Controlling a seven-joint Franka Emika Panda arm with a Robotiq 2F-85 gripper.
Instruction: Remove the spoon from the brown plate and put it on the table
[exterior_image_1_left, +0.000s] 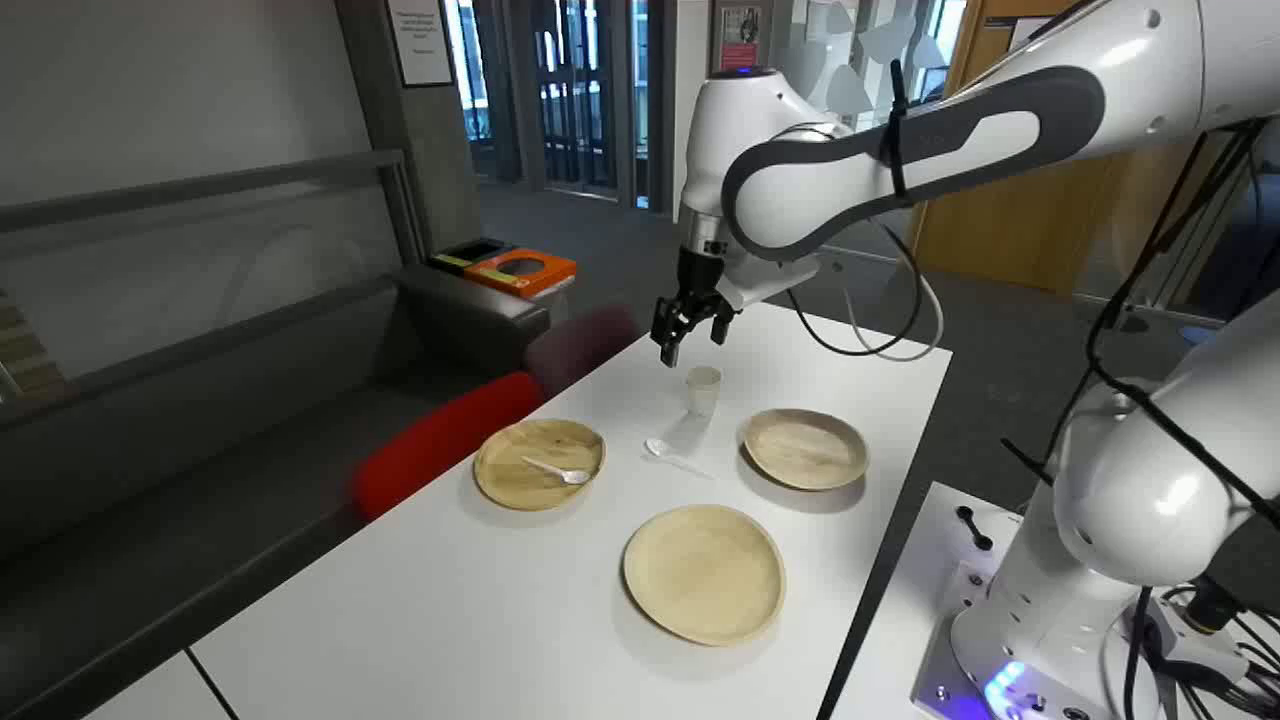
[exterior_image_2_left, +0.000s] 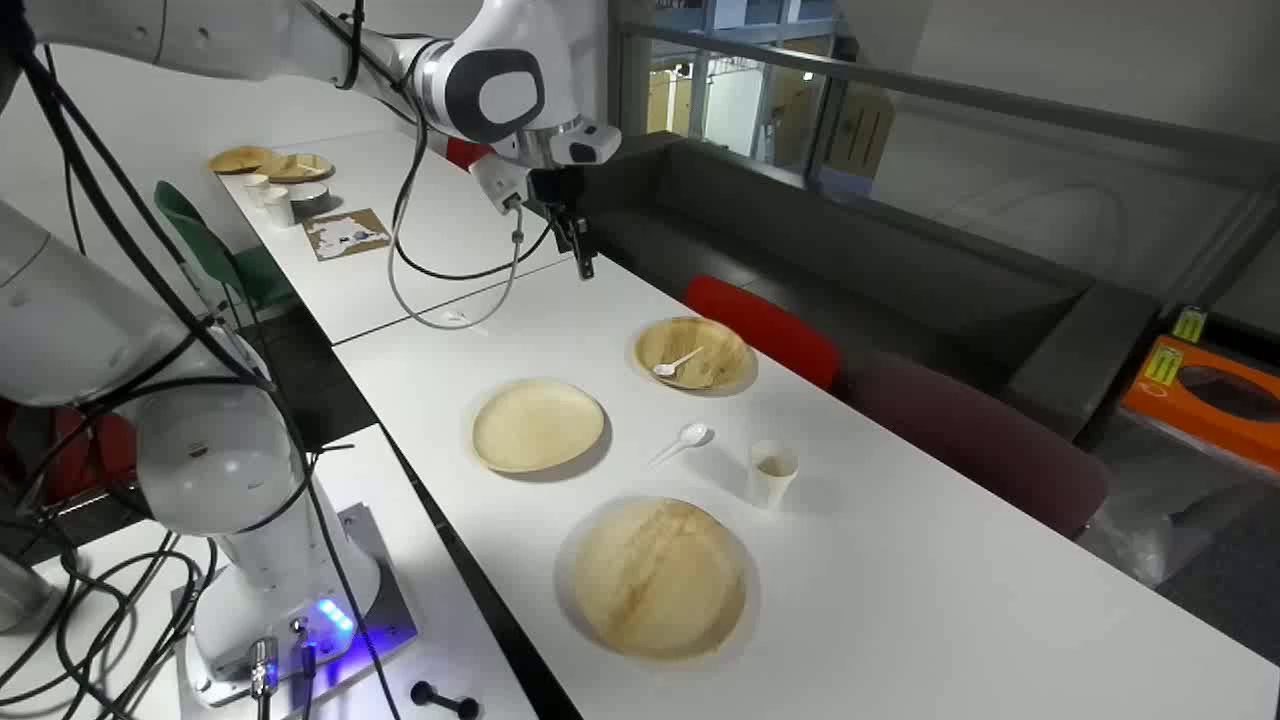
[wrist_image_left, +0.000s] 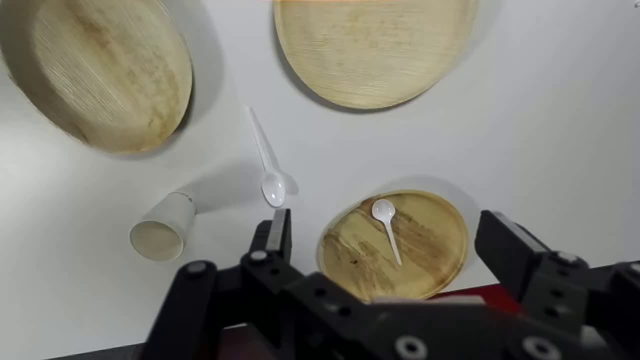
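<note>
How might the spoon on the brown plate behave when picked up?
The white spoon looks like thin plastic, so probably light. Its glossy highlights suggest it may be slippery; lying on the brown plate, it could slide if nudged.

Exterior views raised, facing opposite ways along table (exterior_image_1_left: 450, 610); wrist view nearer, downward; all share brown plate (wrist_image_left: 425, 242).

White spoon (wrist_image_left: 385, 216), lying in round brown plate (wrist_image_left: 432, 250), white table (wrist_image_left: 520, 150) beneath

White arm (exterior_image_1_left: 1150, 75), grey bands (exterior_image_1_left: 1083, 105), black cables (exterior_image_1_left: 1180, 432); black, screw-studded jaws.
</note>
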